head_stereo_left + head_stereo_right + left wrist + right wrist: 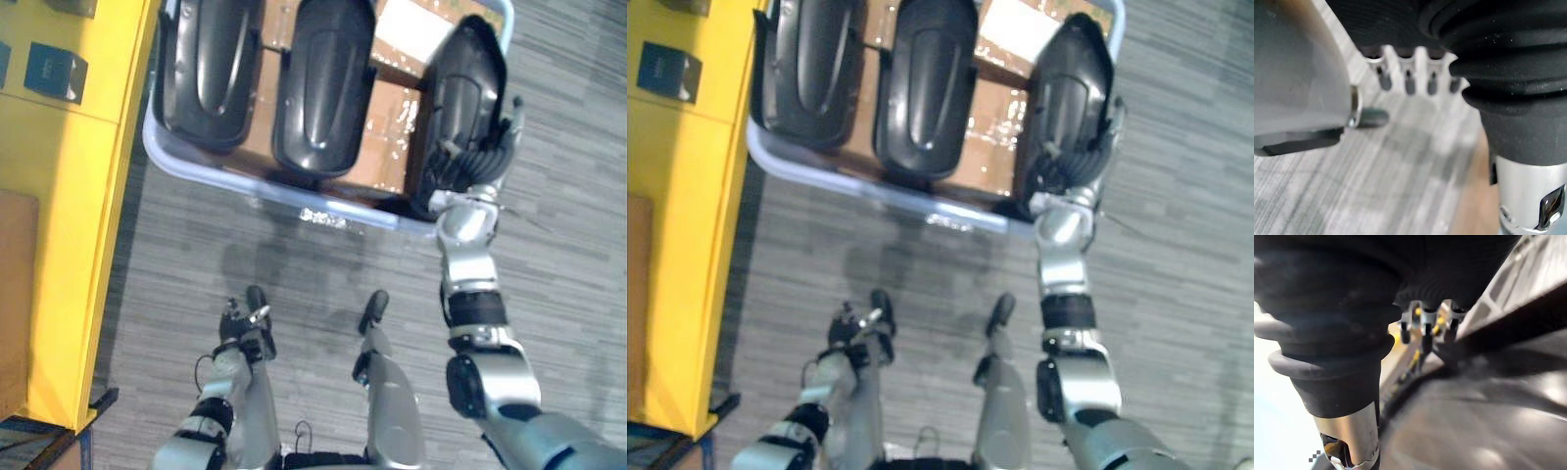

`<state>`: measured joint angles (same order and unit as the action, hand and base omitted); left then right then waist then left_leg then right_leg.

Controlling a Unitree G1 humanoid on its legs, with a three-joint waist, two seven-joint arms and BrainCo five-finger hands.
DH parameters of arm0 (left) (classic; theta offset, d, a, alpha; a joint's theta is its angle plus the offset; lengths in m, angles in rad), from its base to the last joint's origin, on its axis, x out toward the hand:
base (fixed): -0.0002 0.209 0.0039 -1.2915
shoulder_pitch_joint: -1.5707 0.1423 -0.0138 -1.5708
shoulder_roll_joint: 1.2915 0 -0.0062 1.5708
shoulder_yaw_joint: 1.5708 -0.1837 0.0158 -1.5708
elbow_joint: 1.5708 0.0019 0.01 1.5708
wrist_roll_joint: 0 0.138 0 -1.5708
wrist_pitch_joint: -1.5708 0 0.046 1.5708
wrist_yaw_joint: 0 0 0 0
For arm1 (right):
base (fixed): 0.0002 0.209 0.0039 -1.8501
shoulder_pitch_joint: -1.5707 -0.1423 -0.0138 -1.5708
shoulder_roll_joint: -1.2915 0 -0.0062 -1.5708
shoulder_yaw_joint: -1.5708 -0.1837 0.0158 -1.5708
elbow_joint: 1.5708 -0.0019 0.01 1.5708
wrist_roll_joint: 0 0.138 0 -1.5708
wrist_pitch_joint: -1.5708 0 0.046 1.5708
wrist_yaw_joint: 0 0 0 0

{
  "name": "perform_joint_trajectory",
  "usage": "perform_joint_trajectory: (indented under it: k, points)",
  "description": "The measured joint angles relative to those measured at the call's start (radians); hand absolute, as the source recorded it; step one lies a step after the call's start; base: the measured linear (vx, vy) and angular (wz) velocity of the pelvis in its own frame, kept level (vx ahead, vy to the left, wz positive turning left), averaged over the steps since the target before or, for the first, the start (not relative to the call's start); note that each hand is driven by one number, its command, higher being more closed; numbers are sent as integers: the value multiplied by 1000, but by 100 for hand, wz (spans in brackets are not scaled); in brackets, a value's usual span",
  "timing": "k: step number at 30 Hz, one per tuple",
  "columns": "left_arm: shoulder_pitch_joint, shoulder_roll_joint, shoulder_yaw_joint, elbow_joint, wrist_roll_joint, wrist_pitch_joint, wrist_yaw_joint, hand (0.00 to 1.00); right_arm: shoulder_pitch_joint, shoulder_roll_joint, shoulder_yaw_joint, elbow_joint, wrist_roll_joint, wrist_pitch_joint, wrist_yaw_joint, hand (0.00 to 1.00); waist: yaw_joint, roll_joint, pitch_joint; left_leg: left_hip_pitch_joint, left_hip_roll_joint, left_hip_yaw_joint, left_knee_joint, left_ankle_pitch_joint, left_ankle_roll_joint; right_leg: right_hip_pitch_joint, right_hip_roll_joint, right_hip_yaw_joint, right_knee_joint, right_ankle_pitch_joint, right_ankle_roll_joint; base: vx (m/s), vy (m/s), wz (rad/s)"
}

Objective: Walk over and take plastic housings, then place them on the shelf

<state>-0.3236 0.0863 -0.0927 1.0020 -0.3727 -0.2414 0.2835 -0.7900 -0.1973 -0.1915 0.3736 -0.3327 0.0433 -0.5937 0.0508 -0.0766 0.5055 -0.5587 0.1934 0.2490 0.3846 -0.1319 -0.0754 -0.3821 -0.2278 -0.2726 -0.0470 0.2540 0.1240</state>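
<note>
there, right hand point(482, 152) against the rightmost housing point(460, 83)

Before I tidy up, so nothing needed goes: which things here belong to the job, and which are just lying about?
Job: left housing, middle housing, right housing touched by open right hand, blue-rimmed crate.
Lying about: blue box on yellow unit, white sheet in crate.

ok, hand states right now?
Left hand: open, holding nothing.
Right hand: open, against the rightmost plastic housing.
</note>
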Motion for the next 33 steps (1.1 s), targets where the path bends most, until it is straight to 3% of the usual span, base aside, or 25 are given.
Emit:
perform_joint_trajectory:
  k: [6, 12, 18, 26, 33]
  points:
    - [4, 1, -3, -1, 34, -8, -9, 0, -42, -127, 28, -2, 1, -73, 1, 0, -4, 0, 0, 0, -7, -20, -35, 30, -3, 0, 1, -5, 0, 0, 0, -39, -6, 10]
    - [5, 1, -6, -1, 39, -11, -22, 0, -108, -162, 58, -2, 5, -126, -1, 0, -4, 0, 0, 1, -9, -22, -43, 41, -3, 0, 0, -5, 0, 0, 0, -41, 1, 3]
    - [6, 1, -6, -6, 38, -11, -21, 0, -94, -159, 3, -2, 6, -119, -47, 0, -3, 0, 0, -1, -9, -21, -43, 43, -5, -5, 0, -3, 0, 0, 0, -23, 1, -1]
    - [4, -5, -6, -10, 38, -10, -4, 0, 30, -93, -149, -2, 58, -65, -93, 0, -9, 1, 0, -21, -10, -20, -41, 44, -5, -24, 0, -3, 0, 0, 0, 0, 0, 0]
    - [4, -12, -5, -10, 38, -10, 11, 0, 113, -68, -181, -2, 159, -68, -97, 0, -11, 1, 0, -21, -11, -19, -39, 44, -6, -24, -1, -1, 0, -1, 1, -9, 0, 0]
